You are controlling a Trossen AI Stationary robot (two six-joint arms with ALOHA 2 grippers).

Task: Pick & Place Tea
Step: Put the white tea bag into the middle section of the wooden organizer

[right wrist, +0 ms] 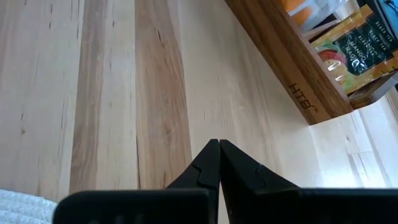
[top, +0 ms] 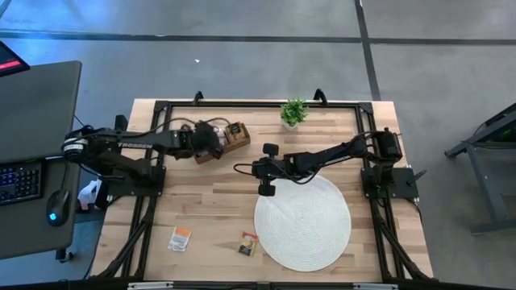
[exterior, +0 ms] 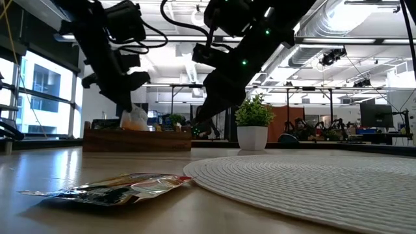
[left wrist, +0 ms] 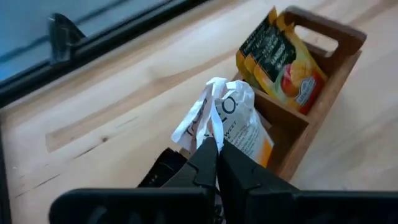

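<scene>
My left gripper (left wrist: 216,144) is shut on a white-and-orange tea sachet (left wrist: 239,121) over the near end of the brown wooden tray (left wrist: 323,93). In the low view that sachet (exterior: 134,118) sits at the tray's rim (exterior: 136,140). Yellow-and-black sachets (left wrist: 280,65) stand in the tray's other compartment. My right gripper (right wrist: 219,148) is shut on nothing, above bare wood between the tray (right wrist: 292,74) and the round mat (top: 302,221). Two more sachets lie flat near the table's near edge: a white-and-orange one (top: 180,238) and a yellow-brown one (top: 248,243). My left gripper pinches the white-and-orange sachet between its two fingertips by a crumpled white edge (left wrist: 211,127), coming from above and slanting down. The sachet hangs below the fingers with its lower end at the tray's compartment. I cannot tell whether it touches the tray.
A small green potted plant (top: 293,113) stands at the far edge, right of the tray. The white woven mat (exterior: 312,188) covers the near right part of the table. A dark frame rail (top: 258,105) runs along the far edge. A desk with keyboard and mouse stands left of the table.
</scene>
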